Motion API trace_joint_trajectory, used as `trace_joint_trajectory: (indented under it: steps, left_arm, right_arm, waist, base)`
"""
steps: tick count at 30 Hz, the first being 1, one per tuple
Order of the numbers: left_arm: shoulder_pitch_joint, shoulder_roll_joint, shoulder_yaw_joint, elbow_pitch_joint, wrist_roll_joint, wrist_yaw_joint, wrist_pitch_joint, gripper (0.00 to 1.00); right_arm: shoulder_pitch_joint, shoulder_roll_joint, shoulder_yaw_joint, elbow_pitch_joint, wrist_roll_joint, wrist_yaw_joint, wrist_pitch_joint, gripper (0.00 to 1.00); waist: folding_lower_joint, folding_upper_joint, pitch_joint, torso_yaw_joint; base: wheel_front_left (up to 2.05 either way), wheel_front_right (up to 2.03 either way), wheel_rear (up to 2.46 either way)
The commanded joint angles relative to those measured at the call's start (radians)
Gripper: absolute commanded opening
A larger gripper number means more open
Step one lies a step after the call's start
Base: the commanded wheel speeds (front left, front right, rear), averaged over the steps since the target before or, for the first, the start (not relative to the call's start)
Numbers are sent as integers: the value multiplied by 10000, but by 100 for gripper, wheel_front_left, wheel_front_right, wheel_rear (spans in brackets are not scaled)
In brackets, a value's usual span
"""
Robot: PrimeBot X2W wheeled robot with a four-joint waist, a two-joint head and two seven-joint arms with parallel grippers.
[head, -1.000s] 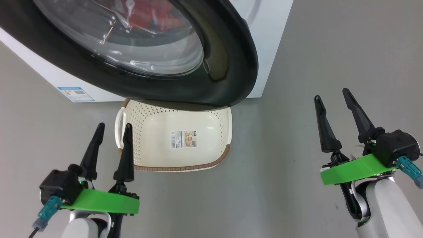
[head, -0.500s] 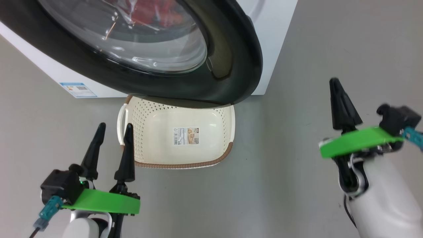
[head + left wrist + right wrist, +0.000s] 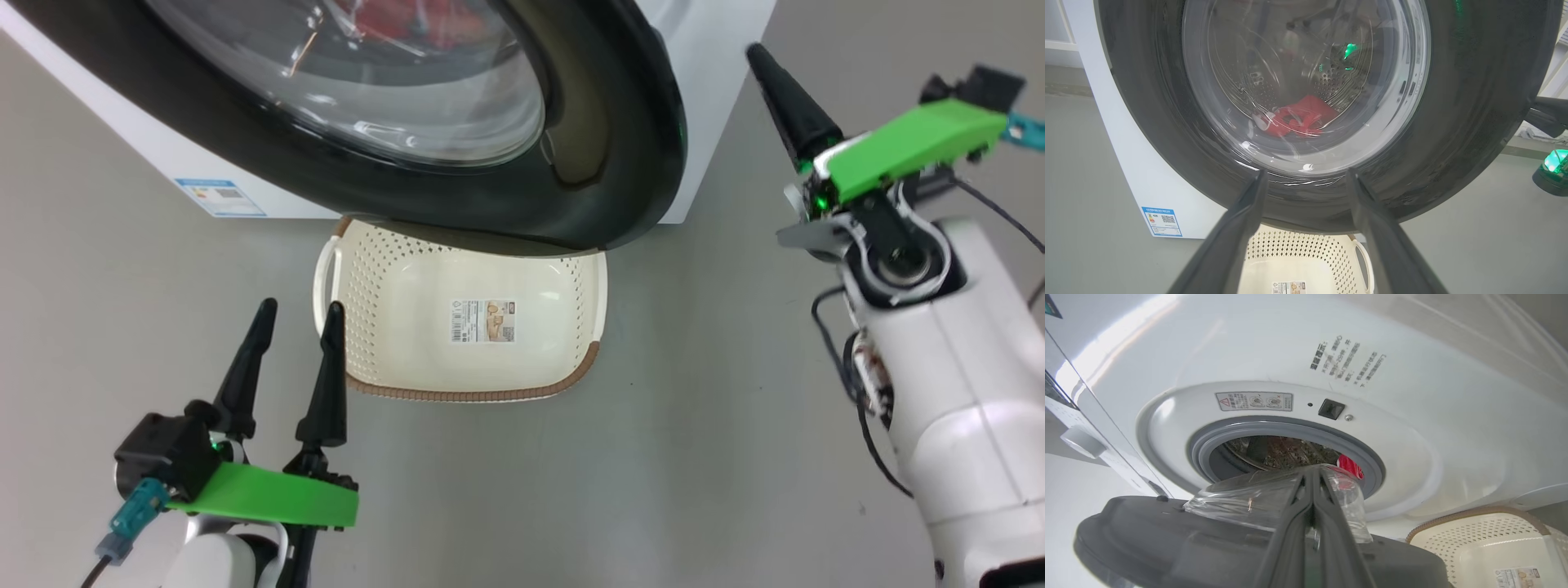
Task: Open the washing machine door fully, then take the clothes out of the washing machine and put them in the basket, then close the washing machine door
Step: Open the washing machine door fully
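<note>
Here, basket [image 3: 367,278], barcoded sticker [image 3: 484,320], blue QR label [image 3: 1162,221]

washing machine [image 3: 710,122] 1 | washing machine door [image 3: 608,122] 1 | basket [image 3: 457,395] 1 | clothes [image 3: 1300,118] 1 | blue label [image 3: 220,198] 1

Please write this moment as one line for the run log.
door: partly open | clothes: in washing machine | basket: empty, below door | left gripper: open | right gripper: shut, raised beside door
</note>
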Motion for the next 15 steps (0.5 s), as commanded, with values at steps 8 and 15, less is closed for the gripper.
trace_joint_trajectory:
  steps: [8,15]
  left_arm:
    - [-280,179,59,-142,-142,-58,-78,100]
    - [-316,179,-12,-44,-156,-58,-78,100]
  right_arm:
    - [-1435,-96,103,625,2062,67,3722,0]
    - [-2101,-275,518,1166,2251,67,5572,0]
  waist:
    - [0,-1,85,292]
    - [0,-1,81,460]
  base:
    - [0,0,0]
    - [0,0,0]
